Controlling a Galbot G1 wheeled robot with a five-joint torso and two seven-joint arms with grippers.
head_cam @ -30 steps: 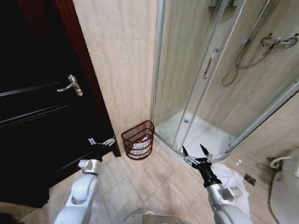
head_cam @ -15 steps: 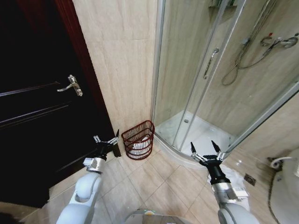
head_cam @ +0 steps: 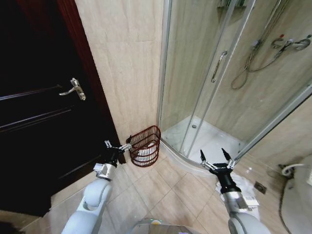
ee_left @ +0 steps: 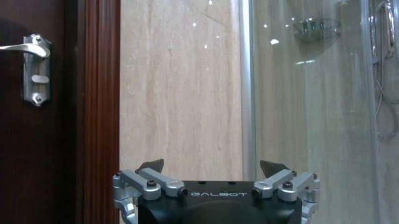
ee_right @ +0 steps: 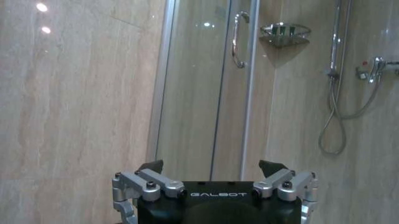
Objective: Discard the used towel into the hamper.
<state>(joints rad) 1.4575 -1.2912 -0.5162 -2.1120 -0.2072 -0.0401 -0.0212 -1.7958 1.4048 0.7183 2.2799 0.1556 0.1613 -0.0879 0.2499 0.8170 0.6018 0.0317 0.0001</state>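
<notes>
Both sets of fingers are spread wide with nothing in them. The left gripper [head_cam: 117,145] hangs just beside the rim of the hamper [head_cam: 145,145], which sits on the tiled floor [head_cam: 161,187] in the corner between the beige wall and the shower enclosure [head_cam: 204,97], with something white already inside. The right gripper [head_cam: 215,158] hangs near the shower's curved base, and there's a crumpled white towel [head_cam: 242,189] on the floor right by that arm. Looks to me like we're at the reach-for-the-towel step. Next move probably means dropping the right gripper down onto that cloth and pinching a fold.
</notes>
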